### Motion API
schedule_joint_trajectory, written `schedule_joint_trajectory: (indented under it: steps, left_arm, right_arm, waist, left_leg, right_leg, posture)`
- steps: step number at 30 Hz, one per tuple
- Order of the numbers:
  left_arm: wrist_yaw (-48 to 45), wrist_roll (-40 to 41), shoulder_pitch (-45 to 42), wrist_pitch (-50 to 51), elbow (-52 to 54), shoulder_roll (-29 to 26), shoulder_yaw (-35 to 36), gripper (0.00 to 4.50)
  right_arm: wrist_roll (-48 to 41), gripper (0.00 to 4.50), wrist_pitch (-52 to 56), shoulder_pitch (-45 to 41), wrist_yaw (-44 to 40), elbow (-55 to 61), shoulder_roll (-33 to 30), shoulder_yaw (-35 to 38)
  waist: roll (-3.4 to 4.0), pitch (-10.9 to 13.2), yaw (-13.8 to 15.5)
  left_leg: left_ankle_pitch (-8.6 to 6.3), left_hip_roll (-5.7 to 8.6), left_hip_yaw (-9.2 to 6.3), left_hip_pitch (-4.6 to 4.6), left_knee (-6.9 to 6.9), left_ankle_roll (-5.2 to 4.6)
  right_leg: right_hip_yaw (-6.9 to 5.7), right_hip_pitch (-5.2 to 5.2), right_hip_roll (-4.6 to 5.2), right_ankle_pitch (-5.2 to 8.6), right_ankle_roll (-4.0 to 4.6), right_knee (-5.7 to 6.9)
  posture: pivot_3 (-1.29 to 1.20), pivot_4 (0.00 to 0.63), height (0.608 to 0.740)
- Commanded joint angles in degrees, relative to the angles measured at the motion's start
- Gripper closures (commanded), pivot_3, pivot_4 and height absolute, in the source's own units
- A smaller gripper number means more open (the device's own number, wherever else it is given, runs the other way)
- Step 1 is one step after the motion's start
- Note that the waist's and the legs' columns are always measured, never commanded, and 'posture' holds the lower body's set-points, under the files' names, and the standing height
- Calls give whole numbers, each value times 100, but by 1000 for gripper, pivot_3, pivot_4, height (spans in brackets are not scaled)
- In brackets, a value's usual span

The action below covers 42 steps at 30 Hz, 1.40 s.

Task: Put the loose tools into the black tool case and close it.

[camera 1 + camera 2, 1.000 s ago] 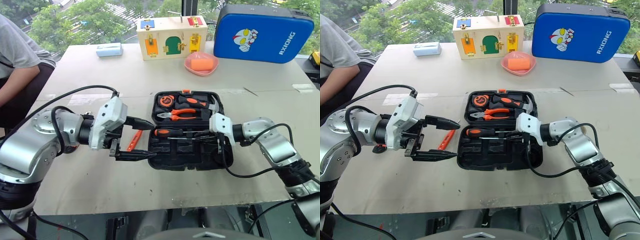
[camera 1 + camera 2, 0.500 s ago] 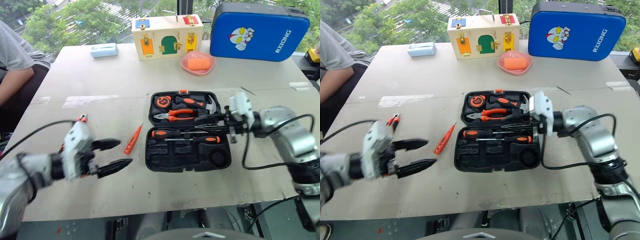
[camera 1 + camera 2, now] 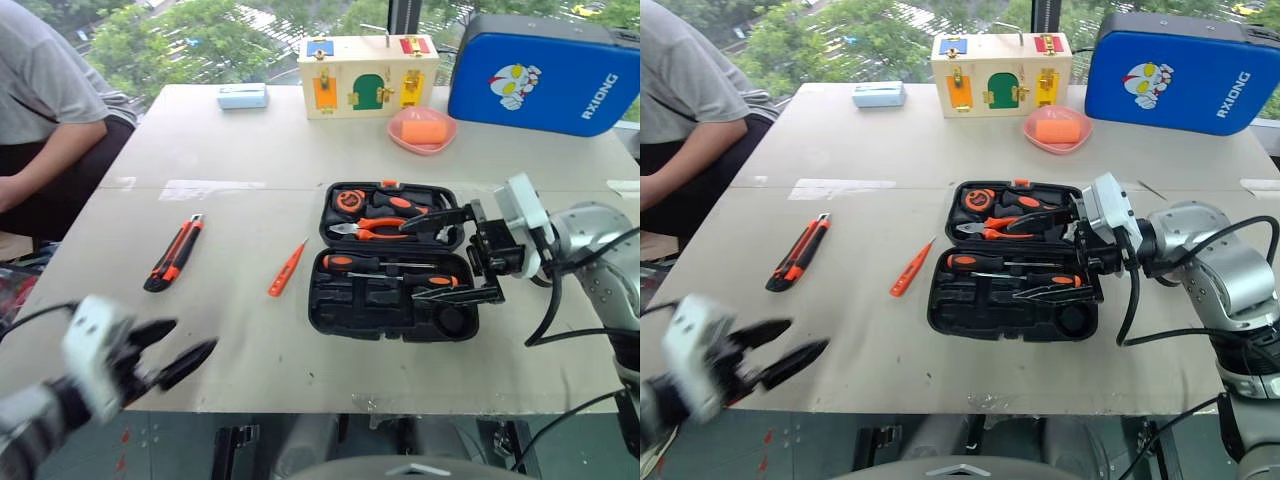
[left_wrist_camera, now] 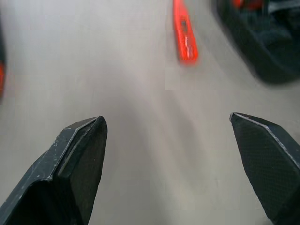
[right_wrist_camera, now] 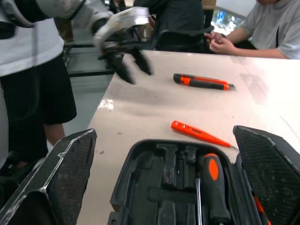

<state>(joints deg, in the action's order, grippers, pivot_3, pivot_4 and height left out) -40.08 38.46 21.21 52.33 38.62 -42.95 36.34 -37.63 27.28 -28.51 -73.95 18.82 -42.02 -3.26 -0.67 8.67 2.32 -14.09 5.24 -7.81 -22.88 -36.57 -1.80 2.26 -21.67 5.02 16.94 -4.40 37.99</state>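
Note:
The black tool case (image 3: pixel 338 310) lies open at the table's middle. Two screwdrivers (image 3: pixel 360 263) (image 3: pixel 440 281) rest in its near half. My right gripper (image 3: pixel 409 260) hangs open over the case's right side, holding nothing; its wrist view looks past its fingertips (image 5: pixel 77 154) at one screwdriver (image 5: pixel 213 187). An orange tester pen (image 3: pixel 287 268) lies on the table left of the case. Further left lies the utility knife (image 3: pixel 174 252). My left gripper (image 3: pixel 195 334) stands open and empty near the front left edge, well away from the pen (image 4: pixel 184 33).
A hammer, pliers (image 3: pixel 375 227) and tape measure (image 3: pixel 349 201) fill the case's far half. At the back stand a blue cartoon case (image 3: pixel 545 75), a wooden latch box (image 3: pixel 362 77), a pink dish (image 3: pixel 421 130) and a pale box (image 3: pixel 243 96). A person (image 3: pixel 50 110) sits at the left.
My right gripper has opened and lifted, leaving a second screwdriver in the case. My left arm has swung left and down toward the front edge, uncovering the utility knife. The camera has shifted too.

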Motion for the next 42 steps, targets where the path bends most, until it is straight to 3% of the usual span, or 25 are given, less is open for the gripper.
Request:
schedule_joint_trajectory:
  steps: [1,7,14,20,21,23,27,30,32,37,42]
  left_arm:
    - [910,-511,-991,576,-315,-304,-1038,0]
    - [1381,-480,-2608,1443,-896,-57,-2275,0]
    - [1677,-794,-3152,1702,-1218,199,-3180,0]
    - [1737,-899,-3188,1988,-1280,257,-3433,2607]
    - [1730,-931,-3158,1991,-1260,227,-3465,3219]
    - [1714,-1020,-3089,1937,-1251,141,-3506,3941]
    - [1466,-1086,-3198,1613,-1697,-133,-3113,3943]
    - [289,-1006,-3518,391,-2022,-687,-2917,3943]
    - [-1194,-890,-3644,-776,-1857,-1202,-3040,3943]
    - [-3191,-882,-4855,-1448,-2182,-1670,-4070,3943]
    - [-3949,-1602,-6041,-1700,-2626,-1037,-5552,3943]
  right_arm:
    - [118,41,-170,111,212,232,-53,217]
    - [194,41,-132,431,533,491,-62,235]
    - [209,41,-42,691,861,718,-73,273]
    - [213,0,-25,675,974,770,-111,302]
    - [214,0,-29,679,981,771,-131,318]
    - [238,0,-57,700,979,776,-175,339]
    - [170,0,-21,820,919,850,-321,415]
    - [-7,0,121,982,787,935,-515,481]
    - [-170,0,225,1147,620,1017,-687,532]
    - [-197,0,210,1443,394,1169,-960,540]
    - [115,0,55,1625,676,1294,-914,509]
  waist:
    - [-6,-4,-51]
    - [-13,-3,-217]
    - [-11,-4,-291]
    - [-8,-7,-264]
    - [-5,-9,-262]
    - [-4,-10,-255]
    - [-2,-10,-274]
    - [-5,-6,-292]
    - [-7,-2,-291]
    - [-8,0,-151]
    - [-11,2,-162]
  left_leg:
    - [0,1,3,0,0,1]
    - [15,-4,16,-6,11,27]
    - [14,-5,17,-5,15,29]
    - [14,-1,15,4,10,28]
    - [14,-1,15,4,10,28]
    - [14,-1,15,4,11,29]
    - [14,-2,15,4,11,29]
    - [14,-6,13,4,12,29]
    - [14,-8,14,0,14,29]
    - [14,-2,3,-21,6,29]
    - [14,2,13,-14,3,27]
  right_leg:
    - [2,-2,-2,-2,-2,0]
    - [4,-21,-10,-1,-7,-2]
    - [8,-27,-10,-1,-7,-1]
    - [5,-15,-7,-2,-8,2]
    - [5,-15,-7,-2,-8,1]
    - [5,-15,-7,-2,-8,0]
    - [7,-15,-7,-1,-8,0]
    - [3,-17,-11,-1,-7,2]
    - [4,-21,-11,-1,-6,0]
    - [-4,-21,1,-1,-6,-21]
    - [-10,-13,-3,-1,-7,-11]
  posture:
    - [0,150,735]
    - [0,150,735]
    - [0,150,735]
    - [0,150,735]
    - [0,150,735]
    - [0,150,735]
    - [0,150,735]
    - [0,150,735]
    - [0,150,735]
    - [0,150,735]
    - [0,150,735]
